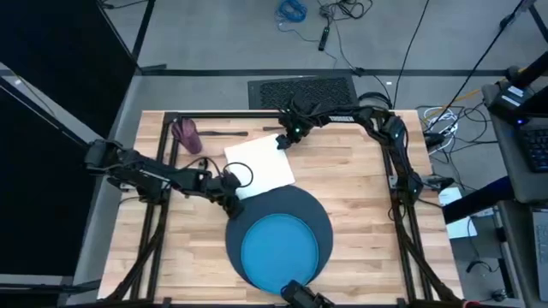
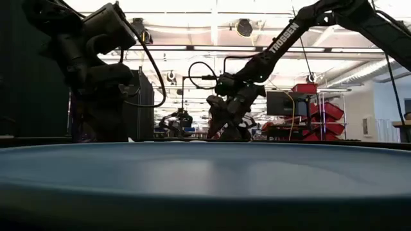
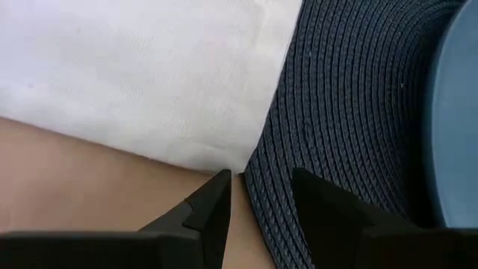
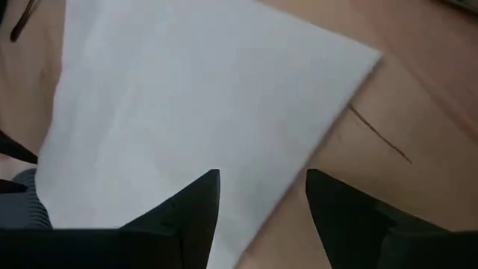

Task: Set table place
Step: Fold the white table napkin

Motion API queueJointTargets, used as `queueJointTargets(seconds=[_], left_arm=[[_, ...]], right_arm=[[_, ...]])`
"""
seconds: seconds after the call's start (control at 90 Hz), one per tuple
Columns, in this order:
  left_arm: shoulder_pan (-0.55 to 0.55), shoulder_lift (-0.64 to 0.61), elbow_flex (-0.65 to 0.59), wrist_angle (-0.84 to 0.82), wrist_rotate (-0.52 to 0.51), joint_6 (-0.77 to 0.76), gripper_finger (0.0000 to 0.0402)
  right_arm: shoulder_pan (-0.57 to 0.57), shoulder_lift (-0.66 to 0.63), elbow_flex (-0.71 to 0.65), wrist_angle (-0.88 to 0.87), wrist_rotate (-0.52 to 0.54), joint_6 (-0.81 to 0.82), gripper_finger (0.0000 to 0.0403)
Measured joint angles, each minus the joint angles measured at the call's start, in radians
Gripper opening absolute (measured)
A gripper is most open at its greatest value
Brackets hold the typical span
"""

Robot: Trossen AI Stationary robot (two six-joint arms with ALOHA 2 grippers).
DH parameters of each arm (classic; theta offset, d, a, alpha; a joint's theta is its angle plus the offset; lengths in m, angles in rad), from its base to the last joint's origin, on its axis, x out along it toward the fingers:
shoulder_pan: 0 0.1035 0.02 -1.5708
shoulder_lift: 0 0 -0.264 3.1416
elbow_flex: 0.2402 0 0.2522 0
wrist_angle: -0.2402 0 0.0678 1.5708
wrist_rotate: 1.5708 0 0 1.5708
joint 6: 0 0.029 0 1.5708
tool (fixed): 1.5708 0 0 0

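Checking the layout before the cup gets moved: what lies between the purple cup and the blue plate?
In the high view, the white napkin and the left tool lie between the purple cup and the blue plate, then the dark mat.

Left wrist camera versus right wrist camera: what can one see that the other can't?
Only the left wrist view shows the bright blue plate and the mat's woven ridges up close, with the open left gripper over the mat's edge. Only the right wrist view shows the napkin's far corner and a dark scratch on the table, past the open right gripper. Both show the white napkin, the table and some dark blue mat.
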Motion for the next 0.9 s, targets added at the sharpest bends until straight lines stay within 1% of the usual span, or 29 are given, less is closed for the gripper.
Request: queueJointTargets(seconds=[0.111, 0.289, 0.489, 0.589, 0.722, 0.756, 0.9], left_arm=[[0.0, 0.0, 0.0, 0.0, -0.001, 0.005, 0.013], [0.0, 0.0, 0.0, 0.0, -0.001, 0.005, 0.013], [0.0, 0.0, 0.0, 0.0, -0.001, 0.005, 0.013], [0.0, 0.0, 0.0, 0.0, -0.001, 0.005, 0.013], [0.0, 0.0, 0.0, 0.0, -0.001, 0.005, 0.013], [0.0, 0.0, 0.0, 0.0, -0.001, 0.006, 0.013], [0.0, 0.0, 0.0, 0.0, -0.002, 0.022, 0.013]], right_arm=[[0.005, 0.0, 0.0, 0.001, 0.008, 0.0, 0.0179], [0.028, 0.001, -0.001, 0.008, 0.024, -0.003, 0.0142], [0.034, 0.002, -0.001, 0.004, 0.038, 0.0, 0.0113], [0.035, 0.002, -0.001, 0.0, 0.063, 0.001, 0.0082], [0.032, 0.003, -0.002, -0.009, 0.099, -0.021, 0.0015], [0.032, 0.003, -0.002, -0.011, 0.102, -0.032, 0.0008], [0.033, -0.006, -0.003, -0.016, 0.11, -0.026, 0.0001]])
